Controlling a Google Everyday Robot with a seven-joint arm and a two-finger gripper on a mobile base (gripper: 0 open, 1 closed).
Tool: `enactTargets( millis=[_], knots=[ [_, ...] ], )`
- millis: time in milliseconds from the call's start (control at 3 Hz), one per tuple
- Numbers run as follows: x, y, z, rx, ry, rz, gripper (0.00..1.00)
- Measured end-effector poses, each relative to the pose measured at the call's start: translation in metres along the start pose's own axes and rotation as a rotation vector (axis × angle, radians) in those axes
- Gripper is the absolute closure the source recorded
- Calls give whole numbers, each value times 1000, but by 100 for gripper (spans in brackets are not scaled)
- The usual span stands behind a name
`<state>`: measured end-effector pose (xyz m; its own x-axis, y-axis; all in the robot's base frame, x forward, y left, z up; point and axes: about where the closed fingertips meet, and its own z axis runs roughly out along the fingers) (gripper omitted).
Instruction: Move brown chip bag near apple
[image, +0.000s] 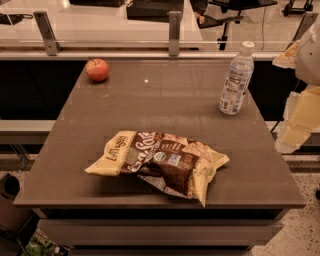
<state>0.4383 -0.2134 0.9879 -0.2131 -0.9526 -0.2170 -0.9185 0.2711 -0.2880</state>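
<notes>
The brown chip bag (160, 162) lies flat and crinkled near the front edge of the brown table (165, 100), with a dark brown centre and pale yellow ends. The apple (97, 69), small and red-orange, sits at the table's far left corner, well apart from the bag. My gripper (295, 127) hangs at the right edge of the view, beyond the table's right side, pale yellow and white. It is away from both the bag and the apple and touches nothing on the table.
A clear plastic water bottle (236, 80) stands upright at the far right of the table. A glass partition with metal posts (174, 32) runs behind the table. A dark bin (10, 192) sits on the floor at the lower left.
</notes>
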Motion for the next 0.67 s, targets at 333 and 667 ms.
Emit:
enactTargets(
  millis=[333, 667],
  knots=[
    [0, 0, 0, 0, 0, 0, 0],
    [-11, 2, -1, -16, -48, -1, 0]
  ],
)
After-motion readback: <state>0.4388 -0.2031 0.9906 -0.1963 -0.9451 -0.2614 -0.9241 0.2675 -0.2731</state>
